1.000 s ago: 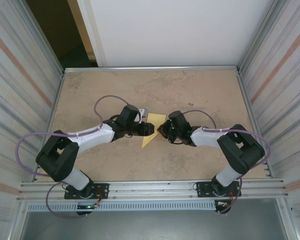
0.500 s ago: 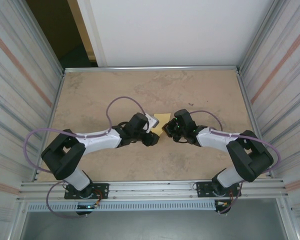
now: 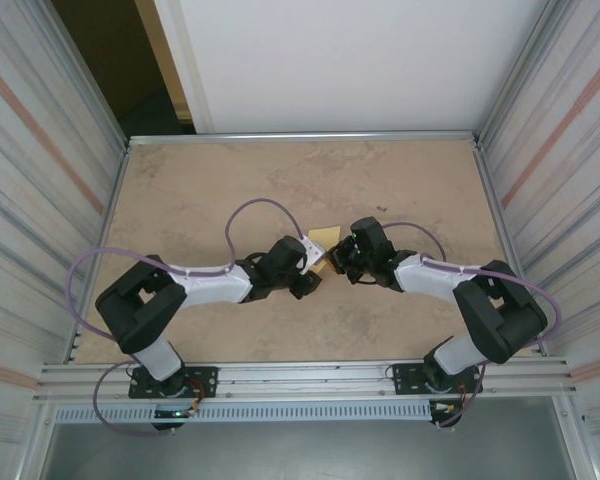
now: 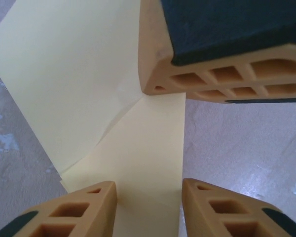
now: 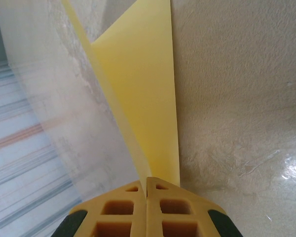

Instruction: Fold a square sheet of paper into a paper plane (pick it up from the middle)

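Note:
The square sheet of paper [image 3: 326, 236] is pale yellow and folded into overlapping layers, a narrow paper plane shape, at the table's middle between both arms. My right gripper [image 5: 146, 180] is shut on its folded edge, and the paper [image 5: 138, 74] rises away from the fingertips. My left gripper [image 4: 149, 197] is open, its two fingers either side of a folded flap [image 4: 148, 143] without pinching it. In the left wrist view the right gripper's fingers [image 4: 222, 84] pinch the paper [image 4: 79, 69]. From the top the left gripper [image 3: 315, 272] and right gripper [image 3: 335, 260] almost touch.
The beige stone-pattern table [image 3: 230, 190] is ringed by a metal rail [image 3: 300, 137] and corrugated side walls [image 3: 40, 200]. A purple cable [image 3: 255, 208] loops above the left forearm. Both forearms lie low across the near half of the table.
The left arm has stretched right toward the paper, and its jaws have narrowed around the flap. The paper's pointed end, seen lying on the table a second ago, is now covered by the grippers.

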Available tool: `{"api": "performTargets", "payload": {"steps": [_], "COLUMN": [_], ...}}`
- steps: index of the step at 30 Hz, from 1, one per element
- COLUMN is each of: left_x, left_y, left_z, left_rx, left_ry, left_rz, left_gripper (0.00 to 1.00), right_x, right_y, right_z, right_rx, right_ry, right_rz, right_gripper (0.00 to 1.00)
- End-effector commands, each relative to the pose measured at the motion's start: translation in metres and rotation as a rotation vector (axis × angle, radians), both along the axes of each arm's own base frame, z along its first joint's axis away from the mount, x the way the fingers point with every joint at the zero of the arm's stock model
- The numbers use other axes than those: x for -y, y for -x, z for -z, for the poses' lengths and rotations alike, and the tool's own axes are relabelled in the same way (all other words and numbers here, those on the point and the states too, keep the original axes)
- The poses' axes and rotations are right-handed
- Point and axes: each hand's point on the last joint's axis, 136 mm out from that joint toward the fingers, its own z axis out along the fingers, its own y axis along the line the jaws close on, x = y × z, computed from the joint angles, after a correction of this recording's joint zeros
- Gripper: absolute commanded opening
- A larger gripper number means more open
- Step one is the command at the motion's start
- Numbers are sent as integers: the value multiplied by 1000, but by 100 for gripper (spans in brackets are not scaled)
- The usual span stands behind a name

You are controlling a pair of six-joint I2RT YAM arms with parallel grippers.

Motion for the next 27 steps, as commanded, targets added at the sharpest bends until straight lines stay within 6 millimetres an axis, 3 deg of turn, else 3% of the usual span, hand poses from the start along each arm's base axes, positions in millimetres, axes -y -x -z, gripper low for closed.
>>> {"api": "performTargets", "payload": {"steps": [1,8,17,20,27], "left_x": [-2,-5,-3,1,8], "left_y": [-4,-1,4,8,13], "left_z": [5,11,16,17,13], "left_rx": [51,49,27,1,-112], "left_ry": [-26,-29,-24,-17,40], "left_rz": [8,16,39,63,90], "left_gripper": [37,28,16,13,8], "right_x": [1,0,17,31,59], "right_y": [4,5,-1,-4,-4], "right_z": [7,10,1,-4,-8], "right_rx": [-49,-72,-65,-45,27], "right_ry": [-18,-25,9,35,100], "right_rz": [13,13,25,29,-22], "right_gripper": [3,12,61,67,69]}}
